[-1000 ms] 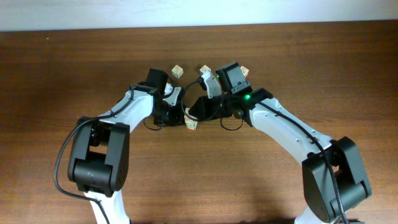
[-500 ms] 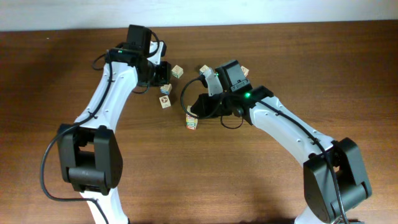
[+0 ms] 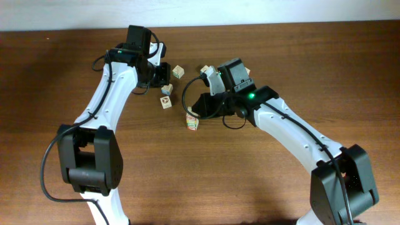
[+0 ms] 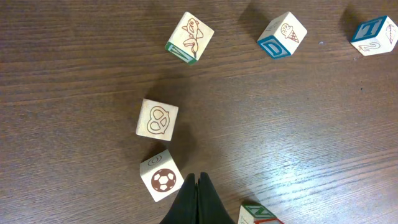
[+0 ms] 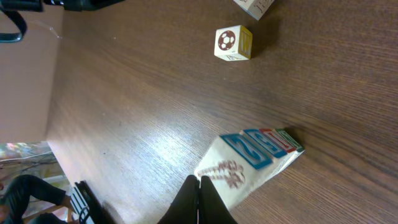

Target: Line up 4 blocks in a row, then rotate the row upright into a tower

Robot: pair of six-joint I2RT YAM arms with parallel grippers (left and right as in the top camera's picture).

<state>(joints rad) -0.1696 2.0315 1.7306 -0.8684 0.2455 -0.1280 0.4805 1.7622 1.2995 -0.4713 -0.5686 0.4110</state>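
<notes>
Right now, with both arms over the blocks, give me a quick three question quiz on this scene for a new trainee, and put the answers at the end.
1. True or false: the left tool is shut and holds nothing.
2. In the left wrist view, which lies nearest that tool's tip? A) the soccer ball block B) the pretzel block C) the ice cream block
3. How many blocks show in the left wrist view, counting the cut-off block at the bottom edge?
Key: 1 true; 2 A; 3 six.
</notes>
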